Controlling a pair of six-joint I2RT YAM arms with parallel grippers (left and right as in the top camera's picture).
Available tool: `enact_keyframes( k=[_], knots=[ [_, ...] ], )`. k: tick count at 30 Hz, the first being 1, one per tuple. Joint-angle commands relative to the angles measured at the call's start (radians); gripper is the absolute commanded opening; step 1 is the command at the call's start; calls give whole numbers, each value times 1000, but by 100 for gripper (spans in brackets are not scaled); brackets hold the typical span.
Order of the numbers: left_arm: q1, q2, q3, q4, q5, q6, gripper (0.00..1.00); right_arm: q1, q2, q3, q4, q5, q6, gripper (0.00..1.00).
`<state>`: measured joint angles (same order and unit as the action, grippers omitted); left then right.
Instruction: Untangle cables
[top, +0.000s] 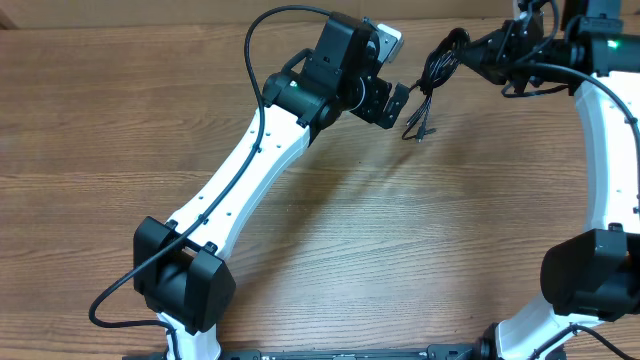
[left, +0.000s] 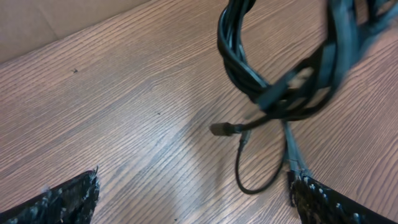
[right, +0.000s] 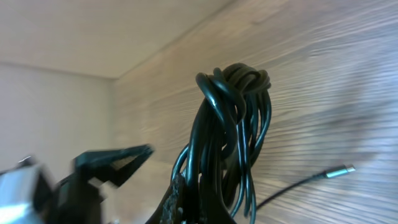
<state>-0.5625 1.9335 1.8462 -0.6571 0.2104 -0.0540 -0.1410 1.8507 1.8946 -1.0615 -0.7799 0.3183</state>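
Note:
The cables (top: 441, 62) are a bundle of thin black cords hanging above the table, with loose ends (top: 419, 125) dangling toward the wood. My right gripper (top: 472, 54) is shut on the bundle from the right. In the right wrist view the cables (right: 231, 124) rise in a knotted loop out of my shut right gripper (right: 208, 208), and one plug end (right: 339, 170) trails right. My left gripper (top: 400, 105) is open just left of the dangling ends. In the left wrist view the left gripper (left: 194, 182) holds nothing; the cables (left: 283, 84) and a plug (left: 221, 129) hang ahead, right of centre.
The wooden table (top: 330, 230) lies under both arms. The left arm (top: 250, 165) runs diagonally from the near left base to the far centre. The right arm (top: 610, 150) curves up the right side. A pale wall (left: 56, 25) borders the table's far edge.

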Motion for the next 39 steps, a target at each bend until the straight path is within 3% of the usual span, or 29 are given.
enact_keyframes(
  k=[1, 7, 20, 27, 29, 33, 34, 36, 39],
  knots=[
    [7, -24, -5, 4, 20, -18, 100, -65, -38, 33, 18, -240, -36, 4],
    [7, -24, -5, 12, 43, -18, 100, -118, -38, 31, -19, -333, -69, 4],
    [7, -24, -5, 102, 275, -18, 100, -74, -38, 31, -38, -348, -92, 4],
    [8, -24, -5, 123, 302, -17, 99, -57, -38, 31, -38, -348, -92, 4],
    [8, -24, -5, 124, 318, -17, 87, -55, -38, 31, -37, -348, -92, 4],
    [8, -24, -5, 123, 317, -16, 39, -55, -38, 31, -38, -348, -92, 4],
    [8, -24, -5, 123, 318, -13, 31, -55, -38, 31, -38, -348, -92, 4],
    [8, -24, -5, 123, 317, -13, 29, -55, -38, 31, -38, -348, -92, 4],
    [8, -24, -5, 123, 314, -13, 34, -55, -38, 31, -41, -348, -92, 4]
  ],
)
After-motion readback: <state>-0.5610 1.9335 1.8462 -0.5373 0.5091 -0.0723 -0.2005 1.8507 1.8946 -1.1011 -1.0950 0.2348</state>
